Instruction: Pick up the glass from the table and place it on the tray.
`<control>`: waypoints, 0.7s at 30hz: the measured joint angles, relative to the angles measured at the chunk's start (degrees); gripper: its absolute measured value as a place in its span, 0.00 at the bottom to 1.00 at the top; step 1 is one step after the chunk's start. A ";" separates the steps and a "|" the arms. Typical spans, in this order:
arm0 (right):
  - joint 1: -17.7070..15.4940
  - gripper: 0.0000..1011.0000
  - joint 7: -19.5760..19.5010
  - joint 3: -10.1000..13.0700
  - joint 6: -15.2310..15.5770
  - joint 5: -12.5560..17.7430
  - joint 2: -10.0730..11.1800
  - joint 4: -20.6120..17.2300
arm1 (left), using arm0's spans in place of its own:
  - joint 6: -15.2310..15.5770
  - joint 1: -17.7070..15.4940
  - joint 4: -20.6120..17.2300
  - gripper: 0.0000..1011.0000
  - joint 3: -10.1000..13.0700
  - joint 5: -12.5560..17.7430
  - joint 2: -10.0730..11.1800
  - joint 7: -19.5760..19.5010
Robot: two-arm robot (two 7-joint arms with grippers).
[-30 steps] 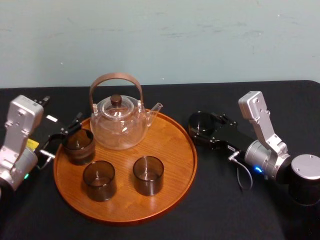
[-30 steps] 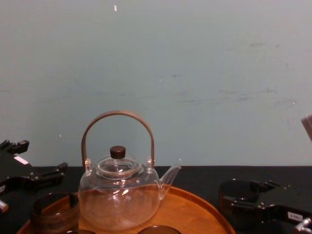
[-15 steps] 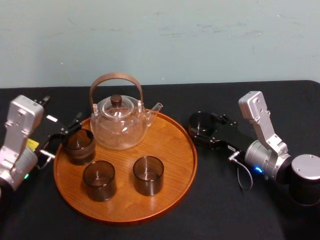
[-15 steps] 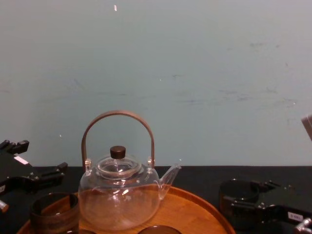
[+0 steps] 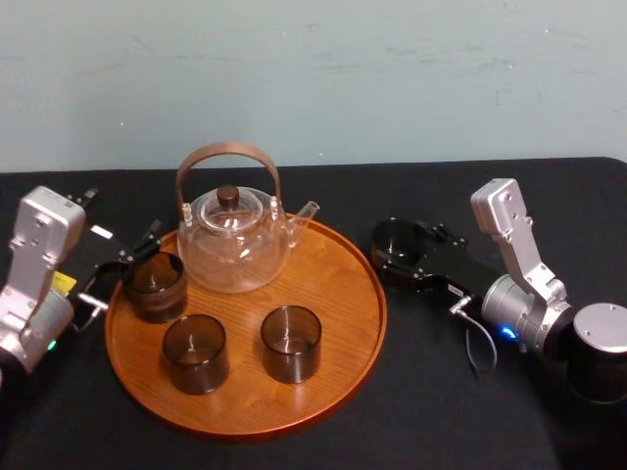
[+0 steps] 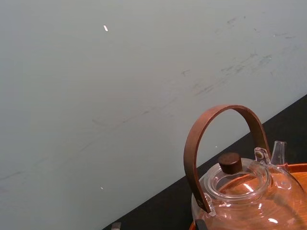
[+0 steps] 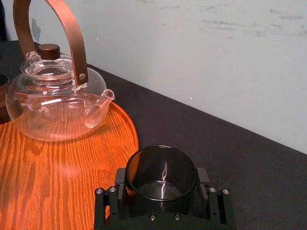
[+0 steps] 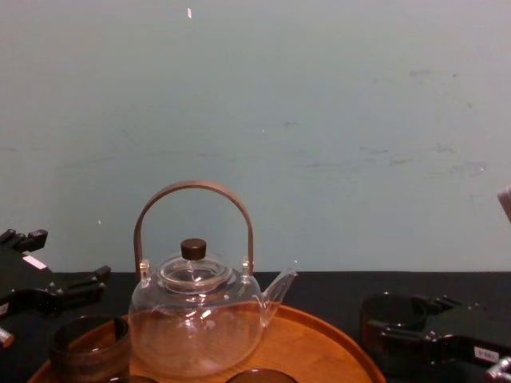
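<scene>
Dark glass (image 7: 162, 186) clamped in right gripper (image 5: 400, 249) fingers beside tray (image 5: 338, 294); left gripper (image 5: 120, 267) fingers spread.

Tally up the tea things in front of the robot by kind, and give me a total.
Glasses: 4
Teapot: 1
Tray: 1
Total: 6

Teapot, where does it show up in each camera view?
Head: teapot at the far edge of the tray, left of centre.
Chest: teapot low, left of centre.
Left wrist: teapot close, handle against the wall.
Right wrist: teapot beyond the glass.
Shared landmark: the orange tray beneath it.
</scene>
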 joint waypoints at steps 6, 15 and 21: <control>-0.55 0.88 0.01 0.48 -0.17 0.43 0.45 -1.05 | 0.00 0.00 0.00 0.99 0.00 0.00 0.00 0.00; -1.90 0.88 -0.44 1.31 -0.09 0.88 1.53 -4.34 | 0.00 0.00 0.00 0.99 0.00 0.00 0.00 0.00; -2.86 0.88 -0.60 1.67 0.02 1.19 2.16 -6.65 | 0.00 0.00 0.00 0.99 0.00 0.00 0.00 0.00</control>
